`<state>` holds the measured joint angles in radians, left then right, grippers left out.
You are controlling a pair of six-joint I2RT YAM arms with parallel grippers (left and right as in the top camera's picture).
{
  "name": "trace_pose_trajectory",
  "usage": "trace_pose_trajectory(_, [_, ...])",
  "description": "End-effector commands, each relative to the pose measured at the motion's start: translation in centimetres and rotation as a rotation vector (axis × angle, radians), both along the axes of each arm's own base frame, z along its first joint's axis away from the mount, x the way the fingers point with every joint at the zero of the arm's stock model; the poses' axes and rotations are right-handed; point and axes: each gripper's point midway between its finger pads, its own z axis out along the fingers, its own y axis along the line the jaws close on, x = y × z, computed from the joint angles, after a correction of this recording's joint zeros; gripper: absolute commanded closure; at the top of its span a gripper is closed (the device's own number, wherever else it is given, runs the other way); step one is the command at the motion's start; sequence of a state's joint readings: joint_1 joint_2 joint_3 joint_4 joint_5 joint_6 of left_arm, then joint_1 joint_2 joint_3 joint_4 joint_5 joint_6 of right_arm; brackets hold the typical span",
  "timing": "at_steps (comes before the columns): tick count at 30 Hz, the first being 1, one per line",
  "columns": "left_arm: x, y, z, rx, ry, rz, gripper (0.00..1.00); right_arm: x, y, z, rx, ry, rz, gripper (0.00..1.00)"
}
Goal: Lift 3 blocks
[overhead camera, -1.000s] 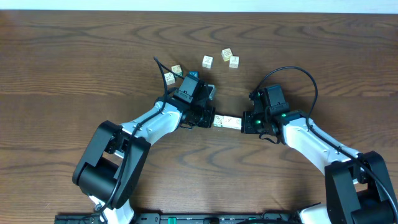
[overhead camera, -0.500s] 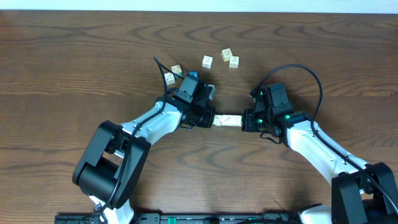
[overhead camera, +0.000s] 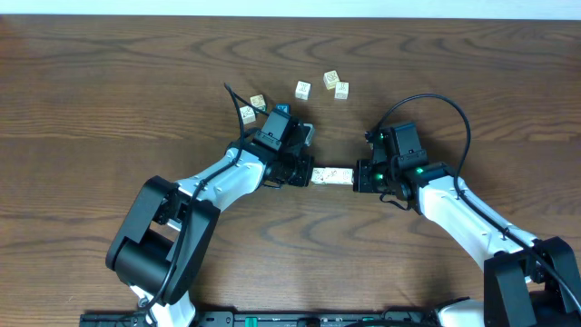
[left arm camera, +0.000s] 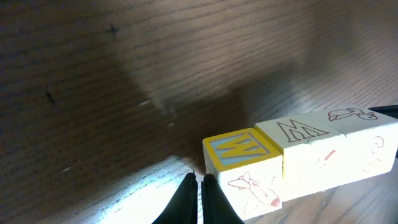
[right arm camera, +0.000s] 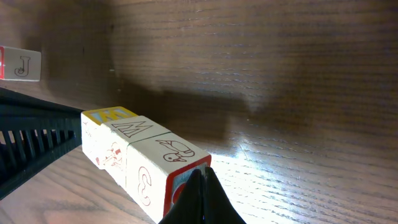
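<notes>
Pressure from both ends, that is the picture: the left gripper, fingers pinched together on nothing, butts its closed tips against one end of the blocks. The right gripper, equally closed and empty, pushes on the other end. The three cubes sit in one straight row, face to face, between the two arms near the middle of the table.

What changes? A second ago the right gripper sat a touch lower, and its cable looped lower. It has since nudged upward, forearm swinging with it. Over the last half second nothing moves at all: both arms and the row are frozen in place.

My read is that the squeeze is now set and squared up. The wrist views show the row's shadow falling on the wood behind it, which hints that the row is already off the surface, though I cannot be sure.

Six loose cubes lie well apart at the far side, untouched.

Only end pressure holds this row, so the middle cube is the one to watch: any slack or misalignment and it could drop out
</notes>
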<state>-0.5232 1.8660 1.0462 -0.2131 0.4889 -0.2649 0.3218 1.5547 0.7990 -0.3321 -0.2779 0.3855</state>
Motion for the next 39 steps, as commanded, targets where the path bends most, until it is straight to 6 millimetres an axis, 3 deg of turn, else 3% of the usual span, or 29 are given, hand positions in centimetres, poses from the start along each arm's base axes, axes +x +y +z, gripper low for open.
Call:
trace_pose_trajectory(1, [-1.3, -4.7, 5.6, -0.210, -0.030, -0.140, 0.93, -1.7, 5.1, 2.7, 0.209, 0.012, 0.169, 0.99])
trace_pose_trajectory(17, [-1.2, -4.7, 6.9, -0.225, -0.058, -0.142, 0.93, -1.8, 5.0, 2.5, 0.201, 0.021, 0.166, 0.99])
trace_pose_trajectory(39, [-1.2, -4.7, 7.0, -0.226, -0.058, -0.140, 0.93, -1.5, 5.1, 3.1, 0.202, 0.016, 0.167, 0.99])
